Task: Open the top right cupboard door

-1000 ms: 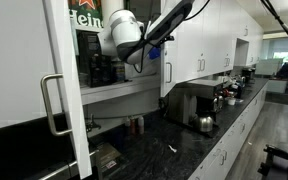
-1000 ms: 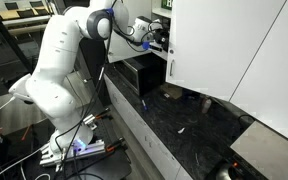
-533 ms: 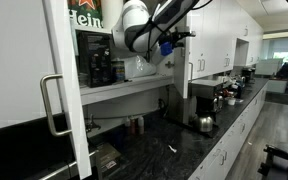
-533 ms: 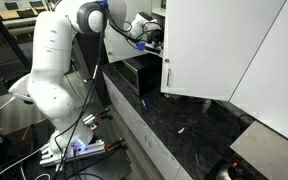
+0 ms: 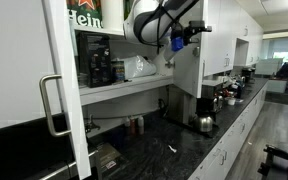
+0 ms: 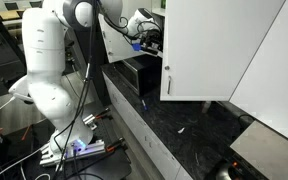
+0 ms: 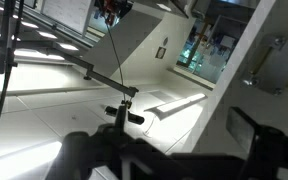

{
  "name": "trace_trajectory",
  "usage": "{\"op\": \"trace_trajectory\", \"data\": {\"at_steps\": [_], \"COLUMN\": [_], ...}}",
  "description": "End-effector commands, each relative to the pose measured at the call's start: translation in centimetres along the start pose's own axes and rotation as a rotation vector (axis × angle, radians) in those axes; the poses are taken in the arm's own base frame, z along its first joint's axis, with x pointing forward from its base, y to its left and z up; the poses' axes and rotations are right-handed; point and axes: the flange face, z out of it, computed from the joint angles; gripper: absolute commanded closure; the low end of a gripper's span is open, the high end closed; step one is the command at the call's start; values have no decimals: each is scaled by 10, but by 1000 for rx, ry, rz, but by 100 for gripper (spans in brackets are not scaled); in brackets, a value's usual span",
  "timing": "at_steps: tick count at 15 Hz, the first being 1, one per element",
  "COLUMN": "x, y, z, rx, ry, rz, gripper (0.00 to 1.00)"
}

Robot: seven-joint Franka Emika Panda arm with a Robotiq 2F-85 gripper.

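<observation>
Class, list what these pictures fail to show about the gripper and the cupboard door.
1. Gripper, in an exterior view: the top right cupboard door covers its fingertips, so open or shut is unclear.
2. Gripper, wrist view: a dark blur cut off by the bottom edge; contact with the door unseen.
3. Cupboard's inside, that same exterior view: partly hidden behind the door.

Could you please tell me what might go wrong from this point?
The gripper sits by the edge of the top right cupboard door, above its handle, so contact may slip and the door swing back. Pushed further, the door could knock the neighbouring cabinet front.
</observation>
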Motion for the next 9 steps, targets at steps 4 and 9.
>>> {"op": "trace_trajectory", "data": {"at_steps": [4, 9], "x": [-22, -25], "y": [5, 19], "z": [-50, -98], "rx": [246, 512], "ry": [-2, -56], "rz": [-88, -201], "gripper": [0, 0]}}
